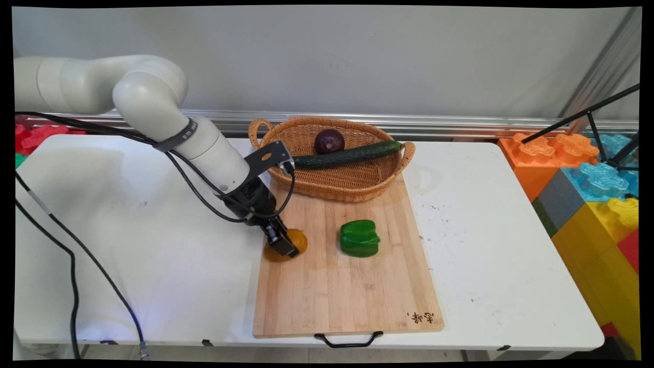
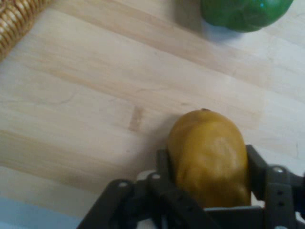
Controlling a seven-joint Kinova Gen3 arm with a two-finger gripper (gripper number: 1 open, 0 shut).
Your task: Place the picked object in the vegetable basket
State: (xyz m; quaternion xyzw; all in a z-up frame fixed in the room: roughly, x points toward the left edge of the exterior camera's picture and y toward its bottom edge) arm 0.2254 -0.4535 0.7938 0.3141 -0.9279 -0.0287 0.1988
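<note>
My black gripper (image 1: pixel 282 244) is down at the left edge of the wooden cutting board (image 1: pixel 352 301), shut on a yellow-orange fruit, a mango (image 1: pixel 296 240). In the hand view the mango (image 2: pixel 209 157) sits between the two fingers, which press its sides; it rests on the board (image 2: pixel 95 105). A green bell pepper (image 1: pixel 359 238) lies on the board to the right of the mango, apart from it; its edge shows at the top of the hand view (image 2: pixel 245 13).
A wicker basket (image 1: pixel 337 186) stands at the board's far end and holds a dark red onion (image 1: pixel 328 141) and a cucumber (image 1: pixel 347 154). Large coloured blocks (image 1: pixel 587 179) stack up at the table's right side. Black cables hang from the arm on the left.
</note>
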